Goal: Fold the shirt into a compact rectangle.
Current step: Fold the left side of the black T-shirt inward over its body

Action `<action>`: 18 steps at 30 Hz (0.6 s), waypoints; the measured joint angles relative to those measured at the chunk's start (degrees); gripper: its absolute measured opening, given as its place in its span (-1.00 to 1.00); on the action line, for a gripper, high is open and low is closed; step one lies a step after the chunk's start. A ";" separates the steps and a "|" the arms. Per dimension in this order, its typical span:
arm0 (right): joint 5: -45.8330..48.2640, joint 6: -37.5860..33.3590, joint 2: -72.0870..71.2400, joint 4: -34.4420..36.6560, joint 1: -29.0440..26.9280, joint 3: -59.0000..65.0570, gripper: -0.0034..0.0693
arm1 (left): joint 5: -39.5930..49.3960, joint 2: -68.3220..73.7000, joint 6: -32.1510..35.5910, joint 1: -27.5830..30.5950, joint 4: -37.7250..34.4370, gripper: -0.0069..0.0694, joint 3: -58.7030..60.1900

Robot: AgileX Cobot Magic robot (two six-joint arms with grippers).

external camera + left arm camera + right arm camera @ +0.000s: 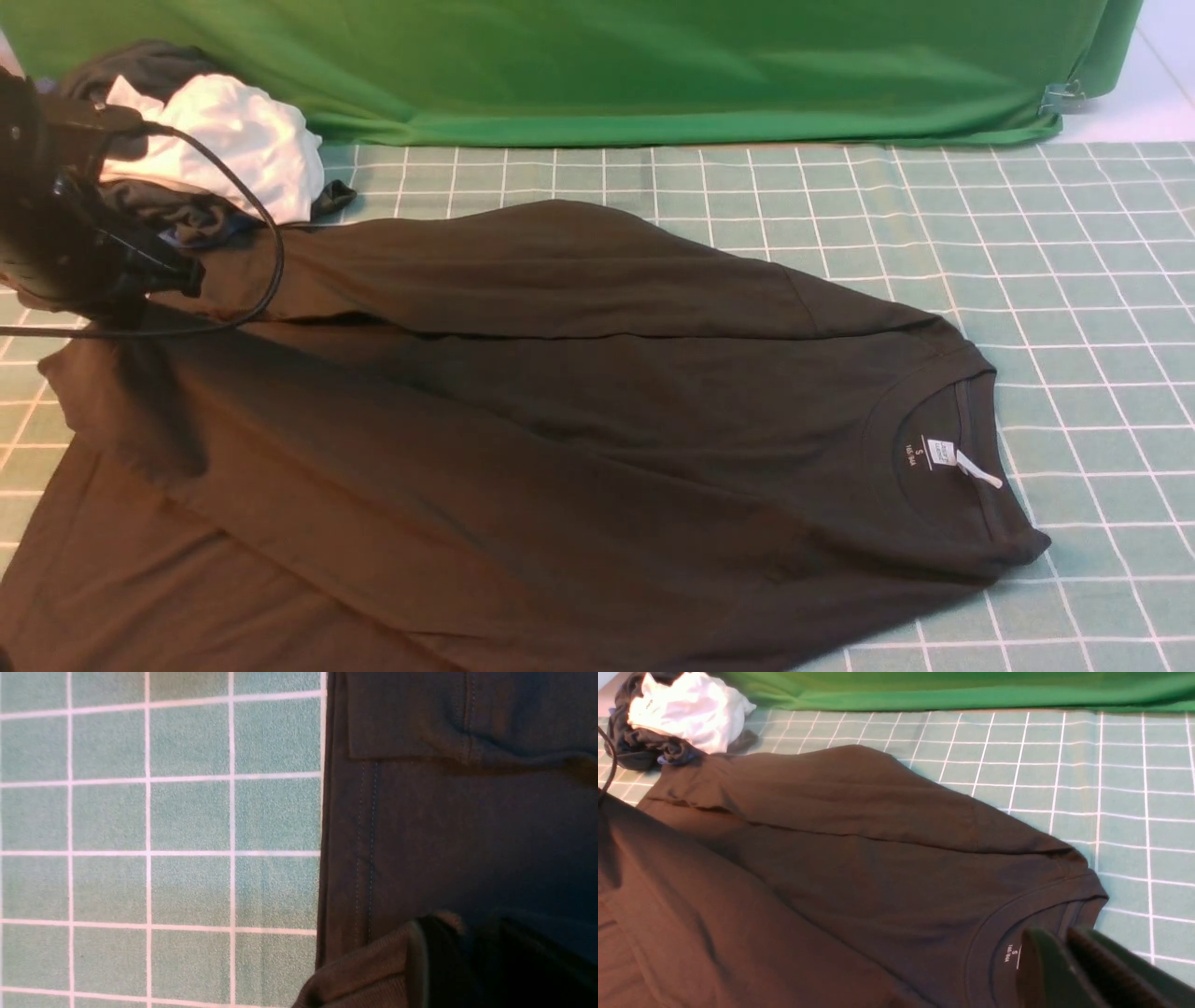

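While lying flat, shirt (523, 401) runs left-right, collar (879, 425) toward right.

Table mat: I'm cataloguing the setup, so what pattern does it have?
The mat is teal with a white square grid, clearest in the left wrist view.

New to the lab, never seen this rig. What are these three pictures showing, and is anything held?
A robot with two arms, each ending in a gripper. The wide picture looks forward from between the arms; the other two come from wrist cameras. A dark shirt lies spread on a gridded mat, collar to the right, one sleeve folded across it. A white garment and a dark grey one sit bunched at far left. The right gripper is shut near the collar, no cloth seen in it. The left gripper is over the shirt beside a ribbed cuff; whether it grips is unclear.
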 joint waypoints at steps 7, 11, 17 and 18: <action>12.28 0.14 5.66 -0.20 0.00 -5.08 -0.74 | 0.51 0.00 -1.43 0.00 1.05 0.31 0.00; 17.22 1.18 9.67 -1.15 0.00 -8.63 -0.74 | 1.76 -0.41 -4.55 0.00 1.05 0.46 -0.04; 20.99 3.03 19.19 -6.41 0.00 -10.41 -0.67 | 8.53 -5.54 -5.16 0.00 -8.02 -0.13 -0.04; 21.14 3.03 20.57 -6.88 0.08 -10.41 -0.64 | 9.32 -6.48 -3.86 0.00 -9.60 -0.29 -0.04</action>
